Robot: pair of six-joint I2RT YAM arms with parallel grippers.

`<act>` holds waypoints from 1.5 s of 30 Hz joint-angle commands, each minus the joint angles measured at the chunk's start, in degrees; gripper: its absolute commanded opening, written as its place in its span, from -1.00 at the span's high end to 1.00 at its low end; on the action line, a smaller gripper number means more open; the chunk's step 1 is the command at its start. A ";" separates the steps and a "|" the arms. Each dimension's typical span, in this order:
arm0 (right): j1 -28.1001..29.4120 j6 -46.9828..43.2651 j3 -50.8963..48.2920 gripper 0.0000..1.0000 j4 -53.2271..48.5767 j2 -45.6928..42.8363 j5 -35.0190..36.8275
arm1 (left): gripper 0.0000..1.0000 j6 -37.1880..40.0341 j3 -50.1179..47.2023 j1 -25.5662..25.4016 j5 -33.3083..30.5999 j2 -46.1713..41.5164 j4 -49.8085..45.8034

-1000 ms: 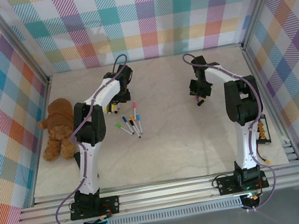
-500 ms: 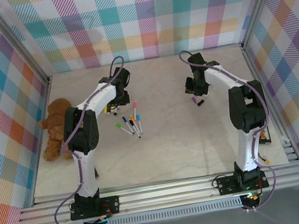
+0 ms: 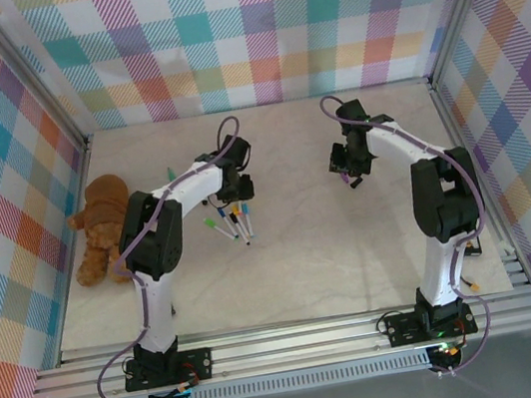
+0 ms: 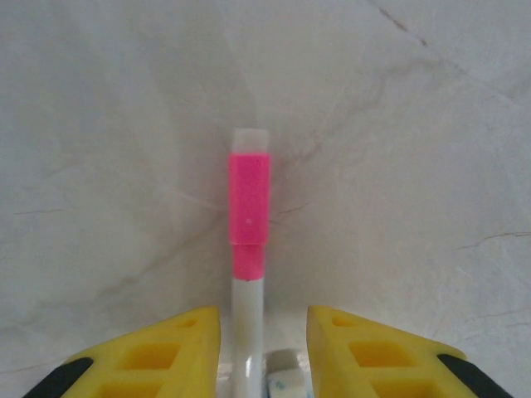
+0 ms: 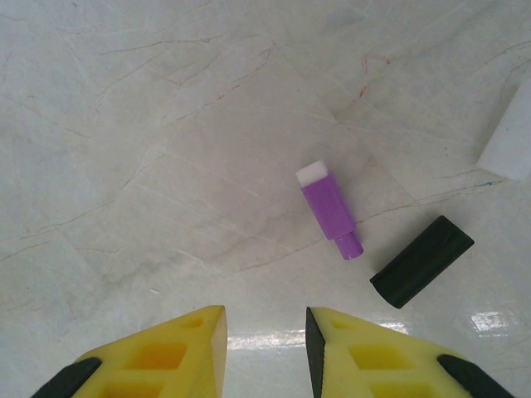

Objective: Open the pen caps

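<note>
Left tool (image 4: 264,315) straddling pen (image 4: 247,294), pink cap (image 4: 249,211)

2 white-and-black arms (image 3: 153,287), purple cables (image 3: 104,384), yellow black-tipped fingers (image 4: 158,356)

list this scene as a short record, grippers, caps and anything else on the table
left gripper: jaws open, astride a white pen with its pink cap on
right gripper: jaws open, empty
loose caps: purple cap and black cap, lying apart on the table
other pens: cluster by the left gripper
bystander: teddy bear at the table's left edge
</note>
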 commanded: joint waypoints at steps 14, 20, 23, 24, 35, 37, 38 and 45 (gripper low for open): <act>0.26 0.84 -0.43 0.37 1.47 -1.07 -3.38 | 0.91 -0.83 3.21 -0.29 -0.99 5.56 -2.08; 0.25 3.29 -2.06 0.37 7.69 -0.22 -14.14 | 1.00 2.78 7.74 -0.38 1.79 3.79 -3.77; 0.26 6.54 -3.78 0.37 13.60 0.92 -22.47 | 1.00 4.57 9.72 -0.38 8.74 1.82 -3.55; 0.34 7.48 -4.26 0.37 15.07 1.27 -24.33 | 1.00 4.88 10.00 -0.38 11.54 1.33 -3.28; 3.46 12.62 -9.00 0.11 25.30 2.61 -32.00 | 1.00 3.61 7.14 -0.46 40.96 -0.42 2.86; 4.37 13.34 -9.22 0.10 26.03 2.98 -32.26 | 1.00 2.95 6.54 -0.68 42.93 -0.39 4.20; 4.71 13.69 -9.21 0.09 26.39 3.21 -32.35 | 1.00 2.93 6.58 -0.80 43.20 -0.22 4.14; 6.36 16.58 -8.64 0.09 29.03 5.37 -33.24 | 1.00 3.01 6.98 -2.17 44.39 0.09 3.93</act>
